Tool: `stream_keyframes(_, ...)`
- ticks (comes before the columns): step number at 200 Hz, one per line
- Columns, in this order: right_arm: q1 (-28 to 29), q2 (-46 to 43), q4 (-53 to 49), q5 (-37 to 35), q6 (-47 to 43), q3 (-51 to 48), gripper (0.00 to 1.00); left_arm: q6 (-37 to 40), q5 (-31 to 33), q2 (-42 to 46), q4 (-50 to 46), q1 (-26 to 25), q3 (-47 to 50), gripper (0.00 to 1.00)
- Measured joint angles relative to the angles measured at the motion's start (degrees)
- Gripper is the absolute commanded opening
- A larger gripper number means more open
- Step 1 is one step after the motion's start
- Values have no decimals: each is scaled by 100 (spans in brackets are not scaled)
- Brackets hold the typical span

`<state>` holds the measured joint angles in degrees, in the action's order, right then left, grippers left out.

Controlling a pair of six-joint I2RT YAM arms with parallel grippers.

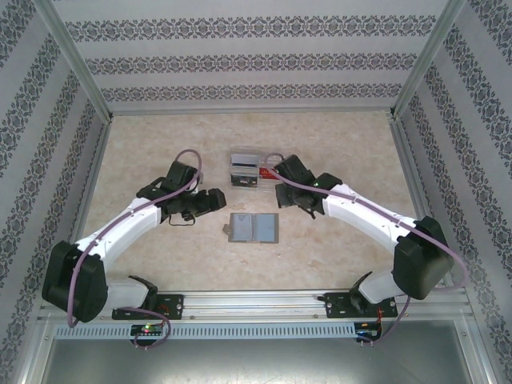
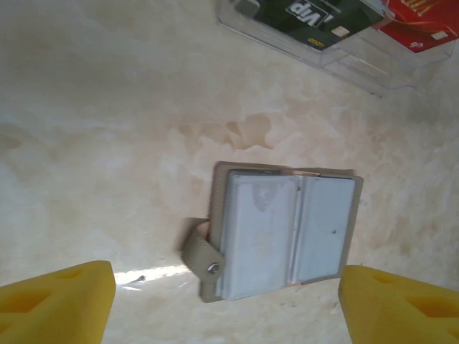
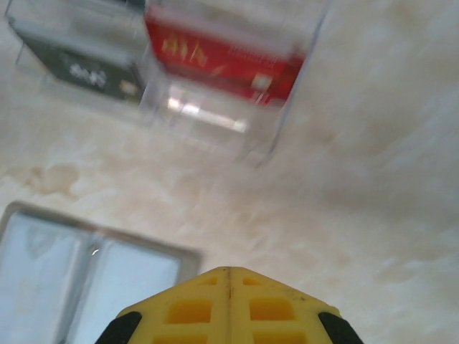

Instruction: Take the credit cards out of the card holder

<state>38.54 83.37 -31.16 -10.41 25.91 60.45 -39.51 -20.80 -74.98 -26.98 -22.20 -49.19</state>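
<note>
Pale marbled tabletop (image 1: 160, 144), patterned walls around. Mid-table, lying open and flat: grey card holder (image 2: 283, 236), snap tab (image 2: 203, 256) poking out at one side. Behind it, a little apart: clear plastic box (image 1: 250, 170) with a red card (image 3: 222, 57) and a black VIP card (image 2: 308, 18) inside. Pointed at the holder: left gripper (image 2: 228, 301), fingers spread wide, empty. Near the box: right gripper (image 3: 229, 301), pinched closed, empty.

Beige marbled tabletop (image 1: 160, 144), enclosed left, right and far by white walls striped with grey floral bands (image 1: 256, 60), silver aluminium corner posts (image 1: 82, 70), metal rail (image 1: 256, 301) along near edge.
</note>
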Motion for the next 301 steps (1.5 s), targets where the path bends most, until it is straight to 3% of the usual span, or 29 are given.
stream_keyframes(43, 221, 0, 415, 710, 1263, -809, 0, -109, -249, -592, 267, -302, -7, 66)
stream_keyframes(87, 249, 81, 876, 1038, 1880, -1322, 0, -129, -299, -1108, 341, -636, -155, 57)
stream_keyframes(214, 249, 636, 1504, 1351, 2092, -1596, 0, -144, -448, -1808, 595, -1005, -273, 49)
stream_keyframes(301, 249, 717, 1622, 1370, 2177, -1628, 0, -149, -472, -2017, 693, -1091, -282, 49)
